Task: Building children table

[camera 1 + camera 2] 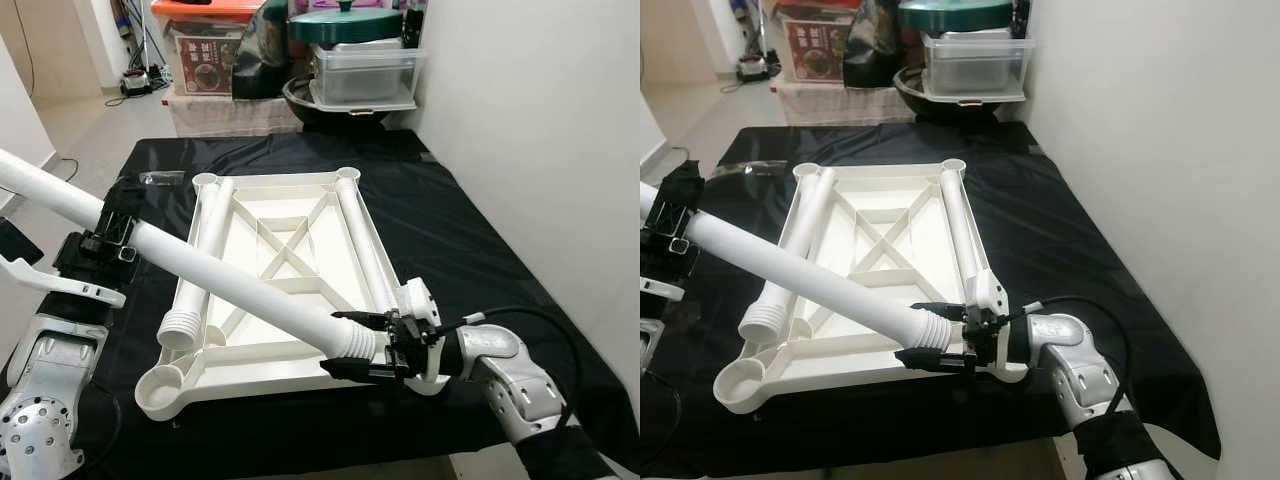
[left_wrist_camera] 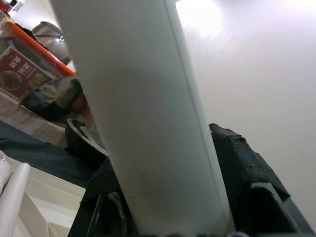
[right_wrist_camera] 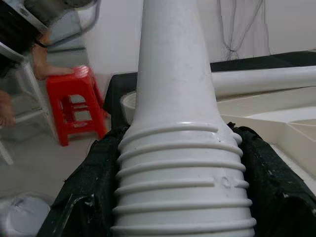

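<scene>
Leg [image 1: 230, 278]: my right gripper [image 1: 368, 347] clamps its threaded end; my left gripper [image 1: 108, 232] clamps mid-shaft.
Hidden: top end cut off.
Right wrist: red stool [image 3: 75, 104].

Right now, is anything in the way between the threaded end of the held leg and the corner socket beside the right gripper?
The right gripper itself is. The right gripper holds the leg by its threaded end, just beside the corner socket of the upturned tabletop. The left gripper holds it further up.
</scene>
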You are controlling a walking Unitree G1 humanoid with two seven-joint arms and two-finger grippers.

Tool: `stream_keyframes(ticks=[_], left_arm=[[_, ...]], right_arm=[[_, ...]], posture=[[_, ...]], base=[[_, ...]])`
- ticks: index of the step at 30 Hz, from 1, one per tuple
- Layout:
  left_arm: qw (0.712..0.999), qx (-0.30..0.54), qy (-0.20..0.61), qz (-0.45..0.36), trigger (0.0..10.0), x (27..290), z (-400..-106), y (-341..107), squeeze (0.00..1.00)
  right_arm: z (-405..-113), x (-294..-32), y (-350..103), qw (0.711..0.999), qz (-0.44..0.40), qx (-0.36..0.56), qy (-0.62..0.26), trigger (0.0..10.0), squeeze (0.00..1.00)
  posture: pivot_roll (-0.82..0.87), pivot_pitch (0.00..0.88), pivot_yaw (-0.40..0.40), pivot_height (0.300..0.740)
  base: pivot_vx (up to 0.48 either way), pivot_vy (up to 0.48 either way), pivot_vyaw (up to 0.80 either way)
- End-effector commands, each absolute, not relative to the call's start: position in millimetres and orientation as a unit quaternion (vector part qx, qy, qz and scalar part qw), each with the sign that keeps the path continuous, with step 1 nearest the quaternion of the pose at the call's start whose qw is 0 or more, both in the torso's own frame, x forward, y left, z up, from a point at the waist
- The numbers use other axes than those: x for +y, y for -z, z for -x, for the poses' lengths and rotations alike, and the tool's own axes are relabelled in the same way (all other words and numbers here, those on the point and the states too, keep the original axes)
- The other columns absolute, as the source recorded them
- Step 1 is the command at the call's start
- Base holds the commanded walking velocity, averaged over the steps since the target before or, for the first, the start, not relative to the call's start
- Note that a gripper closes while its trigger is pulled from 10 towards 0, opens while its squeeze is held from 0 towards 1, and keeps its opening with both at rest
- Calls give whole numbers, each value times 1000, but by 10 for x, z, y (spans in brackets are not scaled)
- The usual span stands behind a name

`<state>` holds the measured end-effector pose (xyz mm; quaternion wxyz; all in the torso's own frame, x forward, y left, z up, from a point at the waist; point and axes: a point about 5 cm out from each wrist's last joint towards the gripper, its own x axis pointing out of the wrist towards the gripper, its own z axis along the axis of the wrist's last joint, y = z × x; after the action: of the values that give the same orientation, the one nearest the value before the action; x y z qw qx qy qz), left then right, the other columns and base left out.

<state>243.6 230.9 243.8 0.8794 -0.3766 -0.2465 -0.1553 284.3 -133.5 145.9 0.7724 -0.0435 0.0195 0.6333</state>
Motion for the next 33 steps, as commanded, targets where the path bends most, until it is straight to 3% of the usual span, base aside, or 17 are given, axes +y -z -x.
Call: stream_keyframes(ticks=[1,2,3,5,8,13,18,20,24,31,32,33], left_arm=[[885,-237,156,369,0,2254,-2434,-2435,0],[885,-237,156,369,0,2254,-2434,-2435,0],[884,-241,153,370,0,2254,-2427,-2450,0],[883,-246,149,371,0,2258,-2420,-2466,0],[884,-249,147,368,0,2258,-2415,-2484,0],[887,-245,147,364,0,2233,-2417,-2479,0],[887,-240,149,366,0,2204,-2433,-2452,0],[885,-235,152,373,0,2149,-2456,-2426,0],[884,-229,157,375,0,2092,-2467,-2418,0],[885,-227,159,374,0,2055,-2480,-2409,0],[885,-226,161,374,0,2022,-2487,-2407,0],[885,-226,161,374,0,2022,-2487,-2407,0]], right_arm=[[-3031,-1337,-1540,820,62,6,-568,10000,1000],[-3031,-1337,-1540,820,62,6,-568,10000,1000],[-3125,-1369,-1566,844,54,1,-534,10000,1000],[-3184,-1405,-1578,859,53,3,-509,10000,1000],[-3212,-1474,-1606,864,53,5,-500,10000,1000],[-3246,-1685,-1738,861,69,11,-504,10000,1000],[-3236,-1660,-1886,845,76,-2,-529,10000,1000],[-3233,-1458,-2067,825,94,-27,-557,10000,1000],[-3256,-1253,-2225,814,108,-44,-570,10000,1000],[-3186,-898,-2258,772,108,2,-626,10000,1000],[-3139,-829,-2183,756,118,20,-643,10000,906],[-3139,-829,-2183,756,118,20,-643,10000,906]], posture=[[14,0,-42,740],[14,0,-42,740],[15,0,-42,740],[12,0,-39,740],[14,0,-38,740],[8,0,-37,740],[-5,0,-31,740],[-4,0,-25,740],[-1,0,-23,740],[4,0,-38,740],[11,0,-44,740],[11,0,-44,740]], base=[[0,0,0],[0,0,0],[0,0,0],[0,0,0],[0,0,0],[0,0,0],[0,0,0],[0,0,0],[0,0,0],[0,0,0],[0,0,0],[0,0,0]])
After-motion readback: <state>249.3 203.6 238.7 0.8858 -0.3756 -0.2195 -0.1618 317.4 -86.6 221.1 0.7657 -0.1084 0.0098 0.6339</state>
